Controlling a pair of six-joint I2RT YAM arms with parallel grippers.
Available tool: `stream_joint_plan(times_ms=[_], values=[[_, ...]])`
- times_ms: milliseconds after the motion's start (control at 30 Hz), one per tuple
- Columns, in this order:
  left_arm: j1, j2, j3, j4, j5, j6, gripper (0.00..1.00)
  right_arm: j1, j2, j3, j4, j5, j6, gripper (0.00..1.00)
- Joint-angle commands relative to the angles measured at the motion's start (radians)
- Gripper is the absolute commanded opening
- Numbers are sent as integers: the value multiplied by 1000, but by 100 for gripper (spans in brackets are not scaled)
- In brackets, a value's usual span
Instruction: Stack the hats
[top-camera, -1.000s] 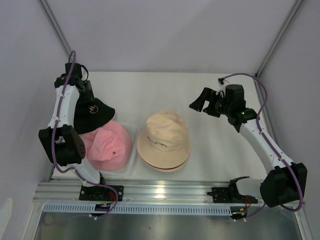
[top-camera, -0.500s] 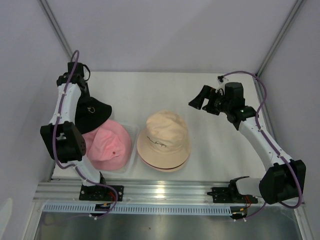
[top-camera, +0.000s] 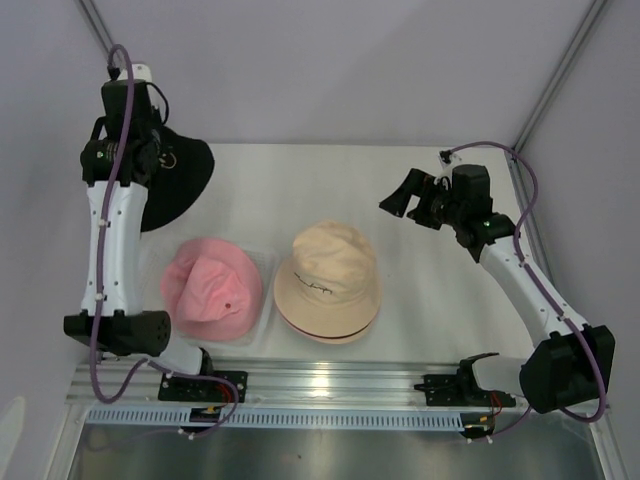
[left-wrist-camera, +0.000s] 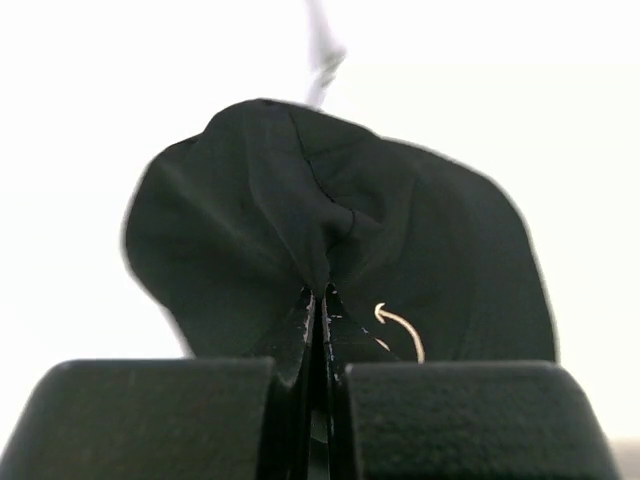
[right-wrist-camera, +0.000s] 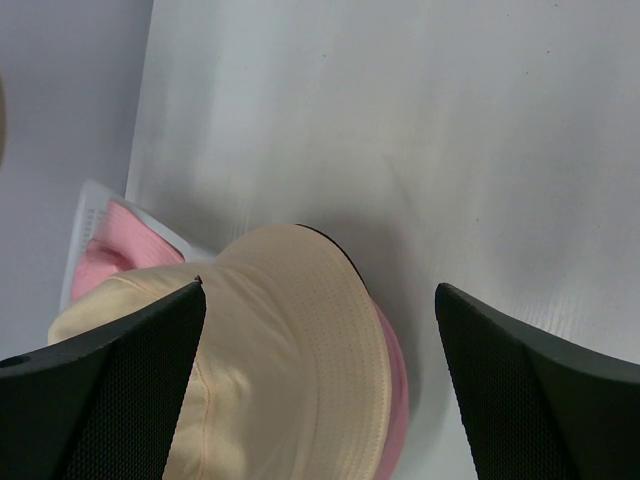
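My left gripper (top-camera: 163, 152) is shut on the black hat (top-camera: 172, 188), which hangs in the air at the back left. In the left wrist view the black hat (left-wrist-camera: 330, 220) is pinched at a fold between the closed fingers of the left gripper (left-wrist-camera: 320, 296), its white logo (left-wrist-camera: 402, 330) showing. A pink hat (top-camera: 212, 288) lies on the table at the front left. The cream hat (top-camera: 328, 278) sits at the centre. My right gripper (top-camera: 404, 200) is open, above and right of the cream hat (right-wrist-camera: 270, 370), which has a pink brim (right-wrist-camera: 395, 375) under it.
A thin clear sheet or tray (top-camera: 264, 262) lies under the pink hat, and its edge (right-wrist-camera: 92, 205) shows in the right wrist view. White walls close in the table (top-camera: 420, 290) on the left, back and right. The aluminium rail (top-camera: 330, 385) with the arm bases runs along the near edge.
The left gripper closed on the black hat and the arm lifted it up and back, off the pink hat. The right arm has barely moved.
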Motion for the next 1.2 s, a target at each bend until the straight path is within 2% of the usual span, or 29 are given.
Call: stream_joint_plan(times_ms=[0,33,100,133,200,233,400,567,900,1167], values=[[-149,-87,90,-32,73,39,1,-6,-42,37,15,38,16,100],[-248,-96,93,-33,69,43,1,-8,-49,43,2,56,14,99],[-362,-107,111,-32,44,57,1,-17,-67,48,-42,79,16,100],[-478,-105,117,-35,21,62,1,-21,-96,46,-54,97,16,100],[-581,-81,148,-39,4,62,1,-35,-128,37,-102,113,11,100],[-671,-67,157,-47,-11,62,1,-55,-160,36,-123,134,10,100],[-914,27,238,-107,-72,51,1,-144,-277,2,-251,139,13,99],[-1043,41,226,-154,-137,50,1,-205,-417,-18,-333,136,2,100],[-1238,41,91,-252,-247,-50,1,-213,-540,-35,-429,150,3,99],[-1298,-33,-125,-190,-172,-223,1,-212,-579,-130,-375,43,58,100]])
